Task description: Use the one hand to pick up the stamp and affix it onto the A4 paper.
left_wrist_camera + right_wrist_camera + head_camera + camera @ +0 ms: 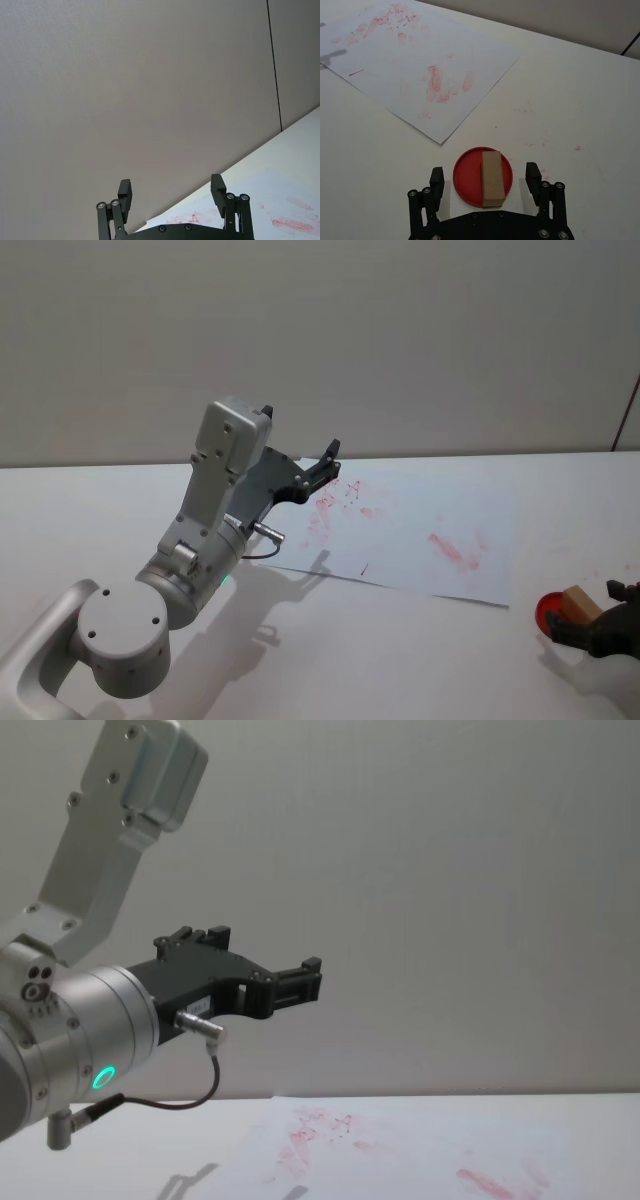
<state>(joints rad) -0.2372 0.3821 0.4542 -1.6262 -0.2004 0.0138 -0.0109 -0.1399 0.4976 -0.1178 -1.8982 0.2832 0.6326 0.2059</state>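
**Stamp on red pad, right claw straddling it, not gripping**

Stamp (493,178): light-brown wooden block, lying flat on a round red ink pad (465,177), on the white table (570,100) just off the near right corner of the A4 paper (420,65). Block and sheet apart, with bare table between them.

Right gripper (484,180): low at the table, fingers spread, one black fingertip (437,177) beside the left rim of the pad, the other beside the right rim. Stamp sits between the two tips, a little nearer the right one, with a gap on both sides; no contact seen. In the head view the same gripper (612,620) shows at the lower right edge, with the stamp (580,602) and the pad (548,612) just in front of it.

A4 paper (440,530): flat on the table, red smudges and prints scattered over it, heaviest at the far left corner and right of centre.

Left gripper (325,468): raised in the air above the paper's far left corner, fingers parted, nothing held. The chest view shows it (300,982) well above the sheet (400,1150), pointing toward the wall
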